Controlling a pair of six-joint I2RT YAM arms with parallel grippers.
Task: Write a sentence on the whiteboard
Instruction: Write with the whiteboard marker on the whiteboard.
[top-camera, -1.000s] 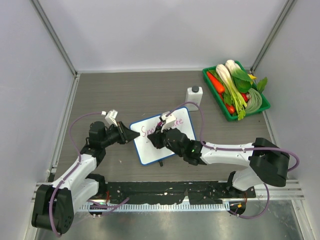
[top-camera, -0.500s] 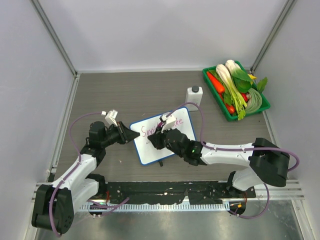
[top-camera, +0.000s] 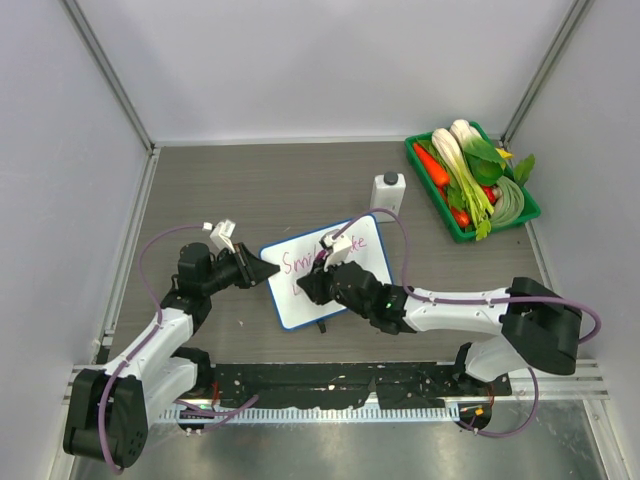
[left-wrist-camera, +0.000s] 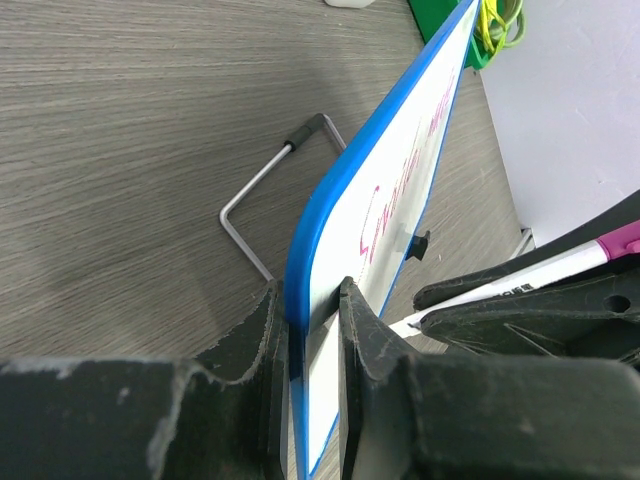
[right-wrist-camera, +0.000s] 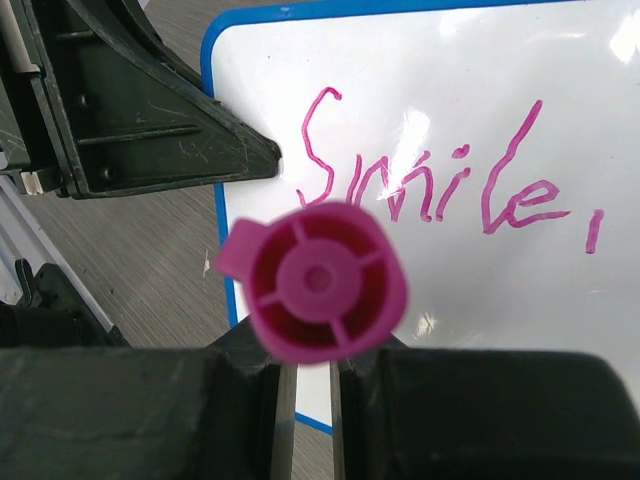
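Note:
The whiteboard (top-camera: 372, 251), white with a blue rim, stands tilted in the middle of the table. The sentence (top-camera: 300, 262) is pink handwriting; the right wrist view reads "Smile," (right-wrist-camera: 430, 185), and the rest is partly hidden behind the right arm. My left gripper (top-camera: 262, 272) is shut on the board's left edge; the left wrist view shows both fingers (left-wrist-camera: 312, 300) pinching the blue rim (left-wrist-camera: 330, 190). My right gripper (top-camera: 310, 285) is shut on a marker with a pink end (right-wrist-camera: 315, 280), held over the board's lower left part. The marker's tip is hidden.
A white bottle (top-camera: 388, 190) stands just behind the board. A green tray (top-camera: 414, 155) of vegetables sits at the back right. The board's wire stand (left-wrist-camera: 262, 190) rests on the table behind it. Enclosure walls stand on the left, back and right.
My right gripper and the marker have moved a little toward the near edge. The left gripper and board have not moved.

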